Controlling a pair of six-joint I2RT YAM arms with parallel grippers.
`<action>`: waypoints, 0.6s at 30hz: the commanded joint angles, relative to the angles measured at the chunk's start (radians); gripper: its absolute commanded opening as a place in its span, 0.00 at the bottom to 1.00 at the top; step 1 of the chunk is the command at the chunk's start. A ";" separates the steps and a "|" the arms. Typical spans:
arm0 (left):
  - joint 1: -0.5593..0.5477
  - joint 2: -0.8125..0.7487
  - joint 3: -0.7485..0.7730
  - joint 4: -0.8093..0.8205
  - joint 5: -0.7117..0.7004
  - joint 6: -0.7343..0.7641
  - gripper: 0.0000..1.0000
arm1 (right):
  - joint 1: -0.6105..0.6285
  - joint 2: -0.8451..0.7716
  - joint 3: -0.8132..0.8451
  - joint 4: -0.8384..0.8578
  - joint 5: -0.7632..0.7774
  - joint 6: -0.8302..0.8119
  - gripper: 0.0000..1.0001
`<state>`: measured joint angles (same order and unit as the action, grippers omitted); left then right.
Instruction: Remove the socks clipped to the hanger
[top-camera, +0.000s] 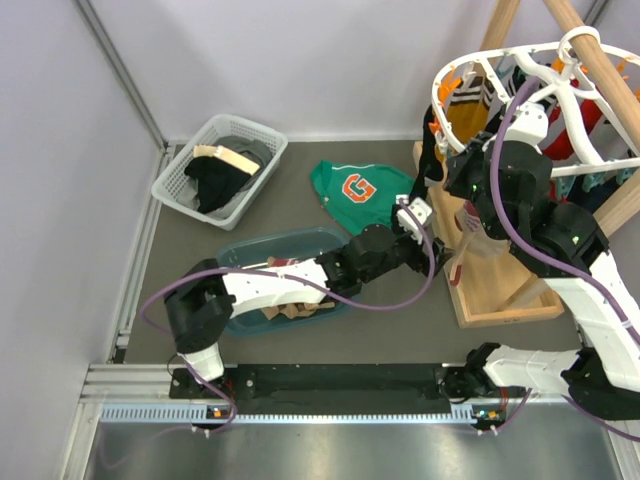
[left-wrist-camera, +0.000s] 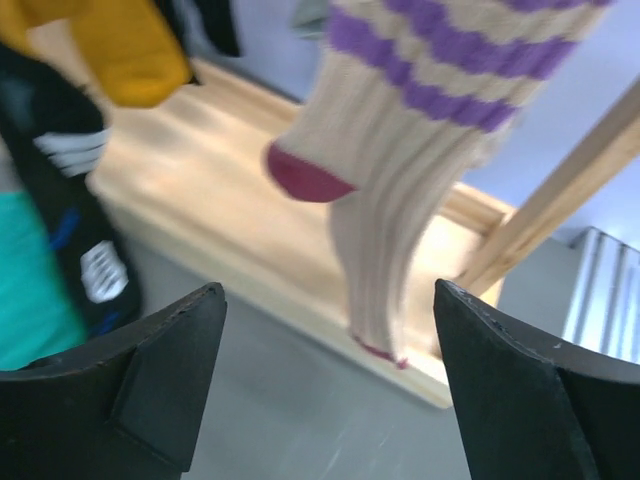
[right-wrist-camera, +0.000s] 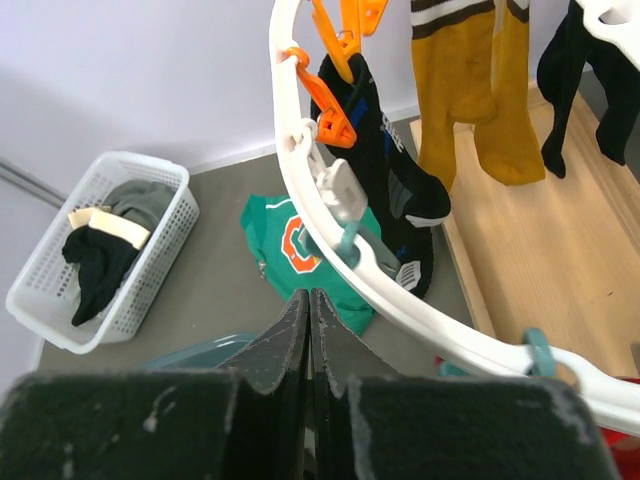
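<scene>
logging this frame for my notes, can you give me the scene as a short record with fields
left gripper: open, nothing gripped; striped sock hangs just ahead
right gripper: shut, empty, close to hanger rim
hanger: socks clipped on, including mustard pair and black sock
teal bin: tan and maroon fabric inside
green sweatshirt: lying flat beyond the bin
white basket: holds dark clothes
</scene>
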<state>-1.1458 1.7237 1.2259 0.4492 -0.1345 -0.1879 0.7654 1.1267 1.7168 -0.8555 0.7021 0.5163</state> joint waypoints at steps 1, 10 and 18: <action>-0.011 0.065 0.076 0.124 0.082 -0.011 0.91 | 0.011 -0.018 0.029 0.038 -0.009 -0.016 0.00; -0.019 0.250 0.205 0.141 0.013 -0.047 0.94 | 0.011 -0.039 0.006 0.039 -0.013 -0.007 0.00; -0.034 0.410 0.395 0.121 0.016 -0.077 0.76 | 0.009 -0.047 0.021 0.016 -0.013 -0.015 0.00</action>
<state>-1.1660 2.1025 1.5410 0.5217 -0.1070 -0.2394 0.7654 1.0988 1.7161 -0.8528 0.6914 0.5156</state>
